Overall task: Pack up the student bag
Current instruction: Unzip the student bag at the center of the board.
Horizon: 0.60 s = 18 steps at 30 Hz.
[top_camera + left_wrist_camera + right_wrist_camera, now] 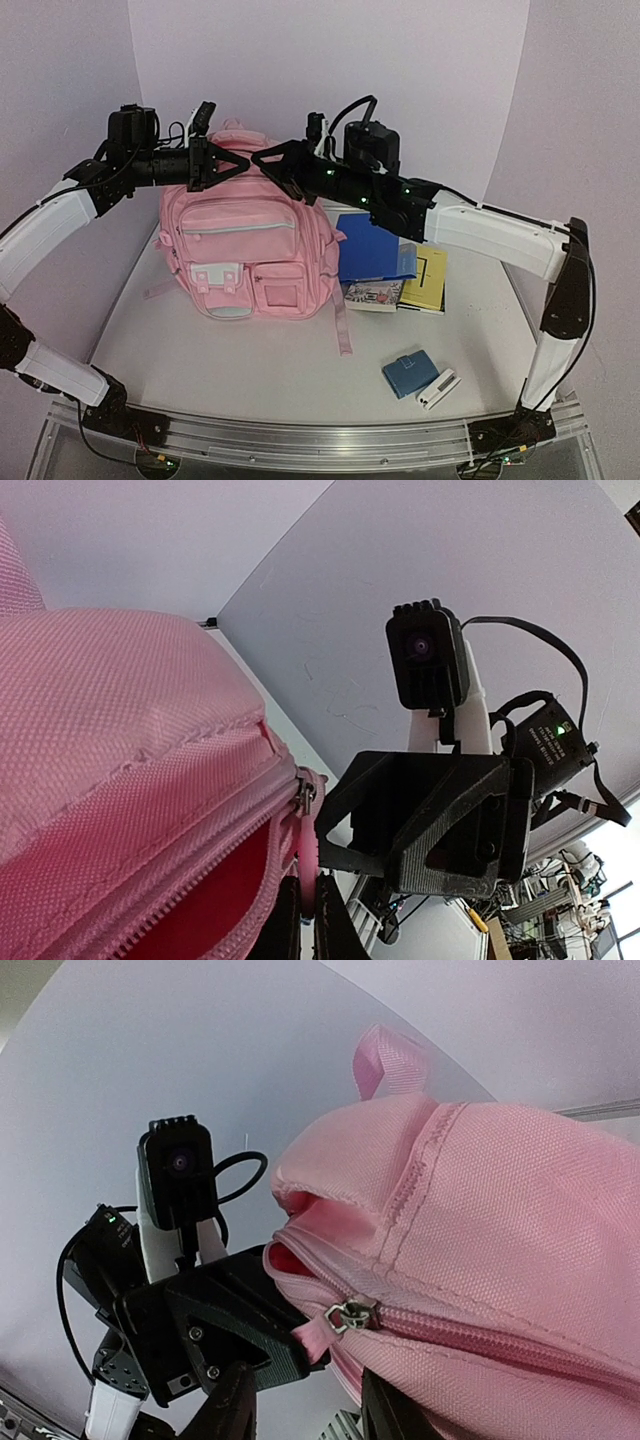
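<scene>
Student bag (245, 250) stands upright on the worktop (250, 370), centre-left of the top view, top handle at the back; light-pink woven fabric, front pockets facing the camera. Both claws meet over its top edge; the bag lies directly below them. Left claw (240, 162) pressed together, pinching the pink zip tab (312, 1335). Right claw (266, 160) part-spread, straddling the zip seam just beside the slider (350, 1315), apparently not yet gripping. The zip runs left to right across the top; a short gap shows darker pink lining.
</scene>
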{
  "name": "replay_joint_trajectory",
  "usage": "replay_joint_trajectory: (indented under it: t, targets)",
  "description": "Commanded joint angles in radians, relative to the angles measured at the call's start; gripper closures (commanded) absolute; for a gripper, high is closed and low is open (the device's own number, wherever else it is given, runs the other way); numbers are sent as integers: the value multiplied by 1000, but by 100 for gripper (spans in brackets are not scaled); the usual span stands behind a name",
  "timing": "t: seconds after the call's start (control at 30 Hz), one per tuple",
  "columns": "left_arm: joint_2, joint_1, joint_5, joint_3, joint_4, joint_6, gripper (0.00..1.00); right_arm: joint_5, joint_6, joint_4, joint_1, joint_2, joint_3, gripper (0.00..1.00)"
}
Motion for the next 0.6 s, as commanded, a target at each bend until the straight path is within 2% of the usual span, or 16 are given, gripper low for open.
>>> replay_joint_trajectory:
  t: [0.0, 0.57]
  targets:
    - [-42, -1, 63, -7, 23, 34, 100, 11, 39, 63, -21, 35, 67, 65]
    - [-24, -1, 95, 16, -29, 94, 100, -52, 99, 105, -25, 141, 193, 72]
